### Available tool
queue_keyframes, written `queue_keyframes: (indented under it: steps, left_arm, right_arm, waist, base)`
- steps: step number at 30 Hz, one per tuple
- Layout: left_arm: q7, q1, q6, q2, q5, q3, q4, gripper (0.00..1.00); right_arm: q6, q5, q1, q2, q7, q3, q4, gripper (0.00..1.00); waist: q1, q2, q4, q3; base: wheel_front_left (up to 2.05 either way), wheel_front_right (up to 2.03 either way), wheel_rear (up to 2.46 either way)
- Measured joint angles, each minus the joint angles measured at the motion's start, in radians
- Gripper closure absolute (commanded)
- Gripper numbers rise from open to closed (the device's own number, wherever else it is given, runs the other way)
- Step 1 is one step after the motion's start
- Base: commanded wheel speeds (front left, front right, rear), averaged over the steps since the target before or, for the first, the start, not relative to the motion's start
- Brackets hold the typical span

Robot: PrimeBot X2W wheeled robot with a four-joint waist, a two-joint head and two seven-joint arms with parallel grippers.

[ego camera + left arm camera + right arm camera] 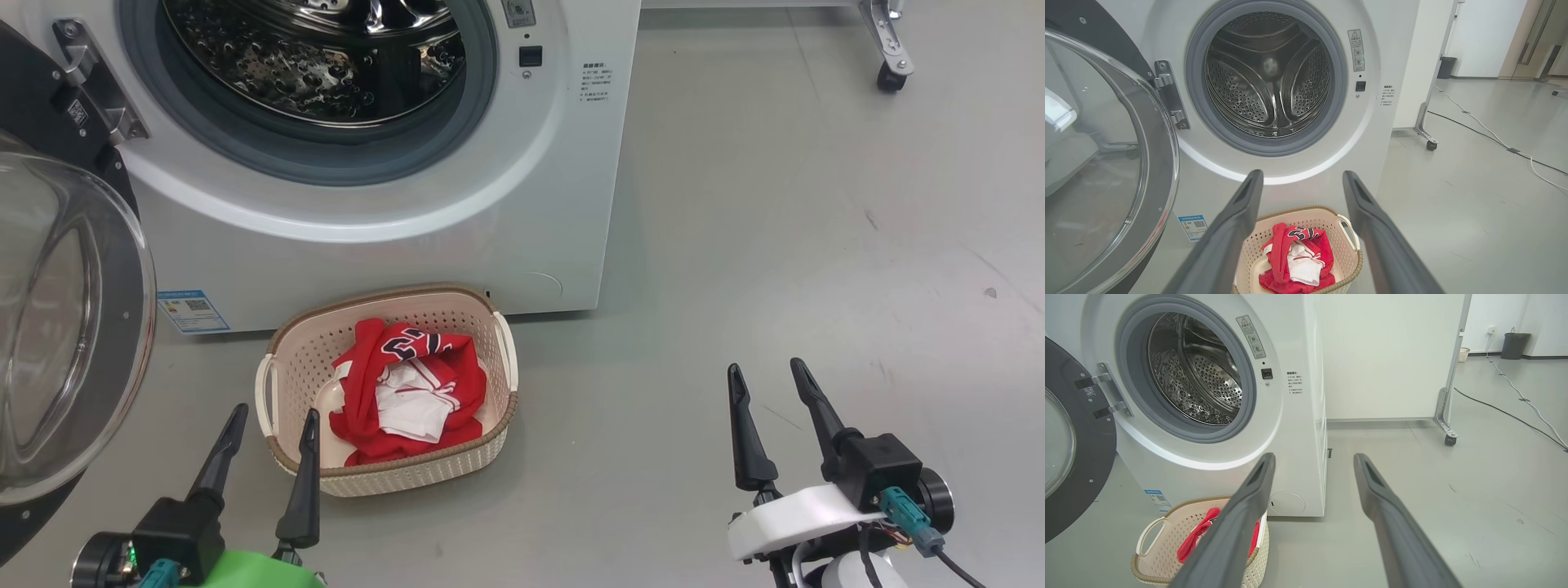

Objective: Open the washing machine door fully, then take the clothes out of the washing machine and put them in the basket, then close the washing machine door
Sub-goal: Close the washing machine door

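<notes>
The white washing machine (pixel 392 245) stands with its door (pixel 57 327) swung wide open to the left, and its steel drum (pixel 1267 73) looks bare. Red and white clothes (pixel 408 392) lie in the cream basket (pixel 392 482) on the floor in front of the machine. My left gripper (pixel 273 416) is open at the basket's near left corner, holding nothing. Off to the right over bare floor, my right gripper (pixel 763 367) is open too. The clothes (pixel 1296 257) and basket (pixel 1151 563) also show in the wrist views.
A wheeled stand leg (pixel 890 49) sits at the far right behind the machine. Cables (pixel 1527 400) run across the grey floor further back, near a dark bin (pixel 1515 345). Open floor stretches to the right of the basket.
</notes>
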Motion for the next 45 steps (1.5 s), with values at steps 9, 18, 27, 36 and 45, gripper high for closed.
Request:
queue_keyframes:
  steps: [9,18,27,36,45]
  left_arm:
    - [0.0,0.0,0.002,0.0,0.0,0.002,-0.004,0.0]
    - [0.0,0.0,0.007,0.0,0.0,0.0,-0.005,0.0]
    - [-0.001,-0.001,0.007,-0.002,0.001,-0.002,-0.001,0.0]
    - [-0.003,-0.001,0.014,-0.009,0.011,0.012,0.018,0.0]
    - [-0.011,0.0,0.023,-0.02,0.021,0.026,0.029,0.0]
  right_arm:
    - [0.0,0.0,0.0,0.0,0.0,0.0,0.0,0.0]
    - [0.0,0.0,0.0,0.0,0.0,-0.007,0.0,0.0]
    - [0.0,-0.008,0.0,-0.002,0.0,-0.031,0.0,0.0]
    - [0.011,-0.012,0.002,-0.016,0.0,-0.033,0.006,0.0]
    - [0.022,-0.012,0.006,-0.016,0.0,-0.026,0.015,0.0]
  waist:
    - [0.0,0.0,0.002,0.005]
    - [0.0,0.0,0.009,0.008]
    - [0.0,0.0,0.059,0.007]
    - [0.0,0.0,0.151,-0.006]
    - [0.0,0.0,0.27,-0.024]
  base:
    - [0.0,0.0,0.0]
    - [0.0,0.0,0.0]
    - [0.0,0.0,0.0]
    - [0.0,0.0,0.0]
    - [0.0,0.0,0.0]
